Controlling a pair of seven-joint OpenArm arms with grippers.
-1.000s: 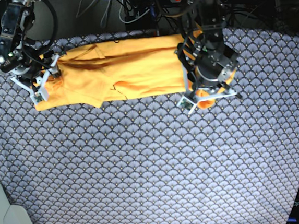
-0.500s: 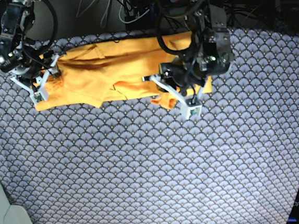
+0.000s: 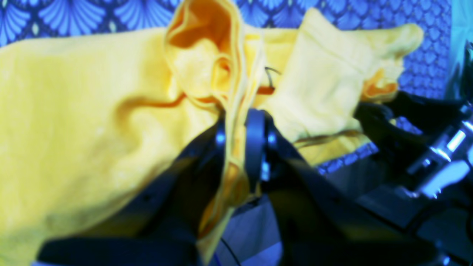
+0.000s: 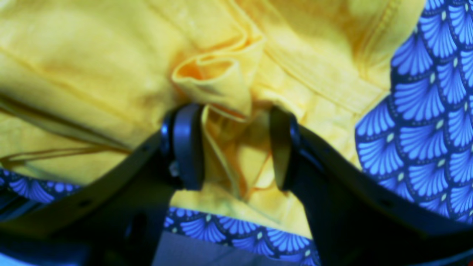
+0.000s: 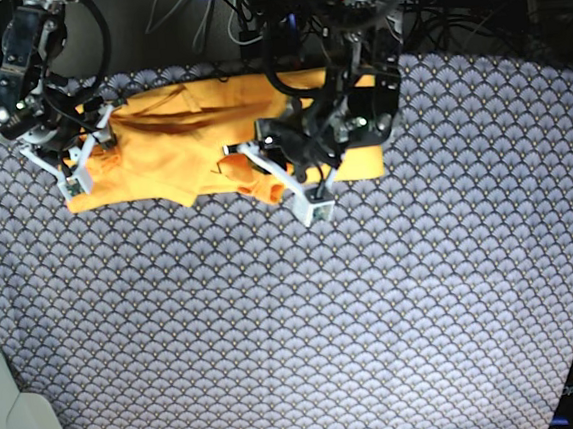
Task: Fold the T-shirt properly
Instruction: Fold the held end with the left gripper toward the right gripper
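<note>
The yellow-orange T-shirt [image 5: 160,150] lies in a long band across the far side of the table. My left gripper [image 5: 276,182] is shut on a fold of the shirt's right end and holds it lifted over the shirt's middle. The left wrist view shows its fingers [image 3: 255,140] pinching thin fabric [image 3: 92,111]. My right gripper [image 5: 86,157] sits at the shirt's left end. In the right wrist view its jaws stand a little apart around a bunched fold [image 4: 221,85] of the shirt.
The blue-grey scale-patterned cloth [image 5: 296,324] covers the whole table. Cables and dark equipment [image 5: 249,17] line the far edge. A pale white object [image 5: 8,419] sits at the near left corner.
My left arm has swung to the left, carrying the shirt's right end over toward the middle. The right part of the shirt is now folded over. The right arm has not moved.
</note>
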